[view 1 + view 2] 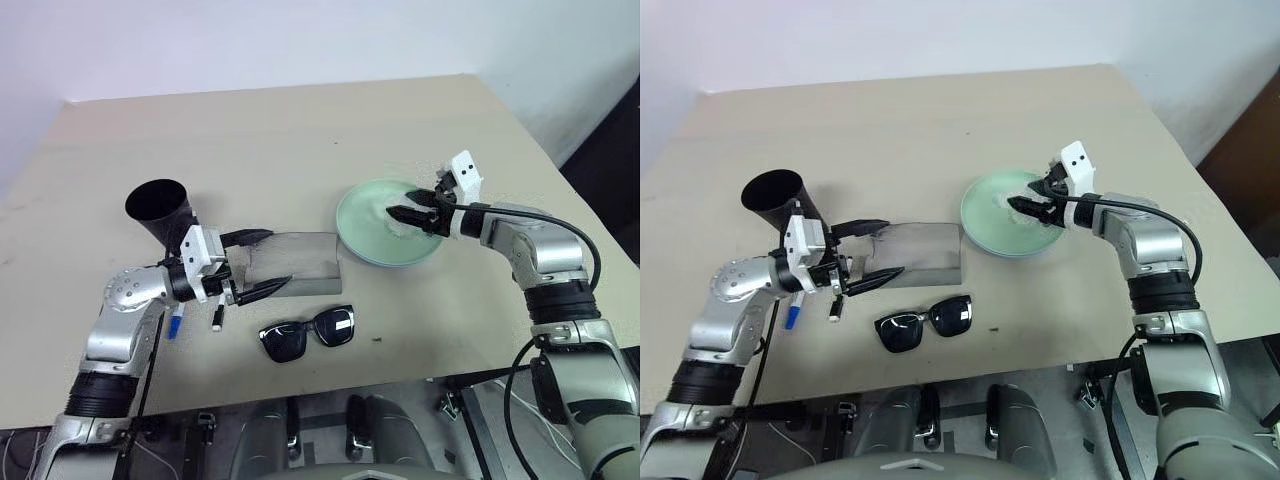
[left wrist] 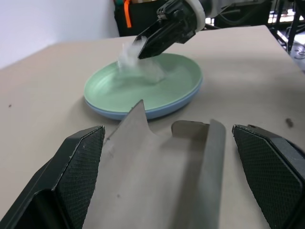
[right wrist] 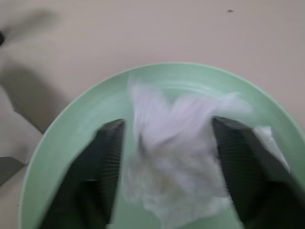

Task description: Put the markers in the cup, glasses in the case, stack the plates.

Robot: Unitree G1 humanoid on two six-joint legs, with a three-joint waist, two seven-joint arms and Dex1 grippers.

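Observation:
A mint green plate (image 1: pixel 365 225) rests on top of a light blue plate (image 2: pixel 143 113) at the right of the table. In the green plate lies a crumpled white tissue (image 3: pixel 176 143). My right gripper (image 1: pixel 396 212) hovers just over it, open, one finger on each side of the tissue. My left gripper (image 1: pixel 278 258) is open too, its fingers straddling the left end of the grey case (image 1: pixel 305 262). Behind that hand stands the black cup (image 1: pixel 158 208). A blue-capped marker (image 1: pixel 175 322) and a black-capped marker (image 1: pixel 217 318) lie under the hand, partly hidden. The sunglasses (image 1: pixel 308 333) lie folded near the front edge.
The beige table (image 1: pixel 300 140) stretches bare behind the objects. Its right edge runs well clear of the plates, and its front edge lies just below the sunglasses.

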